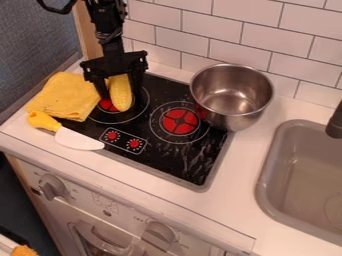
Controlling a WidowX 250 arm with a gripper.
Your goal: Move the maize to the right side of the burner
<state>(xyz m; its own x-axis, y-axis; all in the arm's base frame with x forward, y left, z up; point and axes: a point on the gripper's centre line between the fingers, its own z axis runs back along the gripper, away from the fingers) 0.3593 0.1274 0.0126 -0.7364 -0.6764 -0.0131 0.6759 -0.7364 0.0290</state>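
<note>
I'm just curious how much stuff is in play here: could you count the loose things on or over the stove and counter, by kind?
Corn cob: 1
Folded yellow cloth: 1
White-bladed utensil with a yellow handle: 1
Metal pot: 1
Total: 4

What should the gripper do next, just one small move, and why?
Probably let go of the maize and rise. The gripper is right at the maize, which may already be resting on the left burner, though I can't tell whether it has a secure grip.
</note>
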